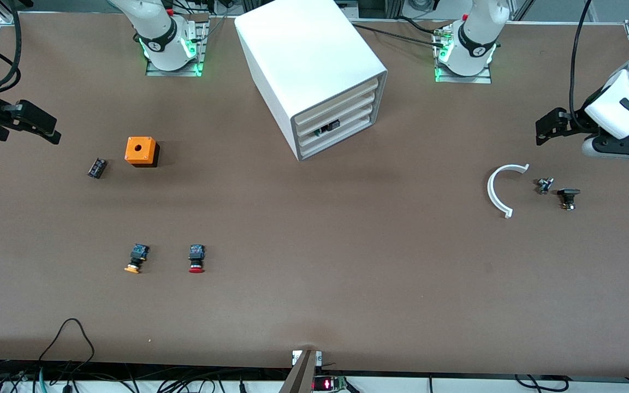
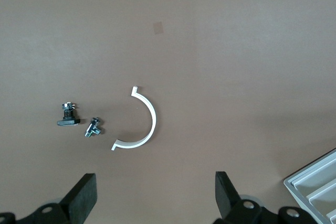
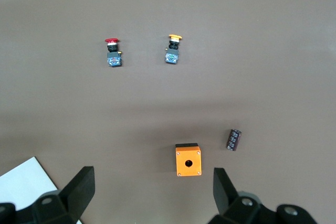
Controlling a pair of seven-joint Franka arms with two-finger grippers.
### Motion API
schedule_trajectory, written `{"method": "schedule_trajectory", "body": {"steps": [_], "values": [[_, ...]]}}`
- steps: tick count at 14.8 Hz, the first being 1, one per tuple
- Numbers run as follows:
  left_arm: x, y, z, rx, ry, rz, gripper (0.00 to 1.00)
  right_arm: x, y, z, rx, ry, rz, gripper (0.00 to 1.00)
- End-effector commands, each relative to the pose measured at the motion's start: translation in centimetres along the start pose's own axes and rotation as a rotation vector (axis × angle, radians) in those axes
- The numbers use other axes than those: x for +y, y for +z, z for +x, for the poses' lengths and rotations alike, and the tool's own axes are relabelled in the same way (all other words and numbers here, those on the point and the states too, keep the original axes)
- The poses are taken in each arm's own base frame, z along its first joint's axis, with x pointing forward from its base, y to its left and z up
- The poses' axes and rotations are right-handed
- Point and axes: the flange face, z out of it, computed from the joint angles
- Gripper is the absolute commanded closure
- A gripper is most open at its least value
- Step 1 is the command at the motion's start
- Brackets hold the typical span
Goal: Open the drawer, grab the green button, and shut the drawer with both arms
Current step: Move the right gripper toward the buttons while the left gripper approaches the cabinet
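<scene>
Both arms are waiting: left gripper (image 1: pixel 545 126) and right gripper (image 1: pixel 41 129), fingers spread wide, empty. Approach the cabinet (image 1: pixel 314 76) squarely; hook a drawer (image 1: pixel 336 112) lip.

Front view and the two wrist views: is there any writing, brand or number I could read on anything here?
None can be read.
Round marks on the black rings of the right arm and the left arm: too small to read.
Cabinet, orange box, red button: no writing visible.

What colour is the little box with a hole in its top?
Orange box on a black base; the front view shows it best.
</scene>
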Motion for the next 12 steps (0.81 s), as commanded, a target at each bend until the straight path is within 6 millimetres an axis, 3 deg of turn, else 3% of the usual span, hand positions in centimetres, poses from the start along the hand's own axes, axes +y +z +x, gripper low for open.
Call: {"method": "schedule_trajectory", "body": {"steps": [1, 7, 10, 12], "values": [[0.2, -0.5, -0.7, -0.001, -0.008, -0.021, 0.01, 0.2, -0.5, 0.2, -0.002, -0.006, -0.02, 0.0], [0.6, -0.2, -1.2, -0.049, -0.001, -0.058, 0.01, 0.2, -0.4, 0.2, 0.0, -0.016, -0.032, 0.0], [0.8, 0.2, -1.7, -0.097, 0.005, -0.063, 0.01, -2.1, 2.4, 0.4, -0.055, -0.044, -0.038, 0.0], [1.5, 0.6, -2.1, -0.138, 0.015, -0.101, 0.01, -2.5, 4.0, 1.1, -0.074, -0.062, -0.037, 0.0]]}}
